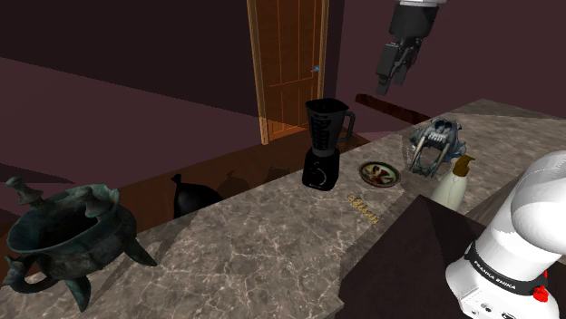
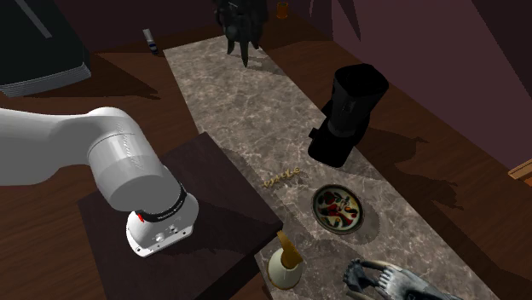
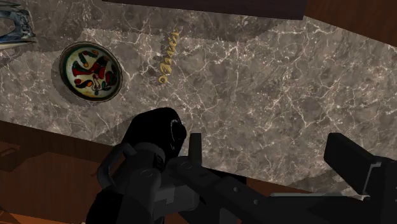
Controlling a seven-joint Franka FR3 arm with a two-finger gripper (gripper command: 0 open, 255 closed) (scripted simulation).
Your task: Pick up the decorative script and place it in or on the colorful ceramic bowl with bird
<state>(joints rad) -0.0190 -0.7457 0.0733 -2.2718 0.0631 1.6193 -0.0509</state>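
The black two-finger hand hangs wide open, empty — the small gold decorative script lies at its eleven o'clock, long axis twelve-to-six.

I see my gripper, fingers apart, above the marble counter. The gold script lies flat near the painted bowl, not touching it. A black blender stands nearer my gripper than the bowl.

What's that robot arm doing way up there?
The robot's black hand hangs open high above the marbled counter, holding nothing. The little gold script it has to pick up lies flat on the counter, beside the colorful bowl but not in it. Nothing is picked up yet.
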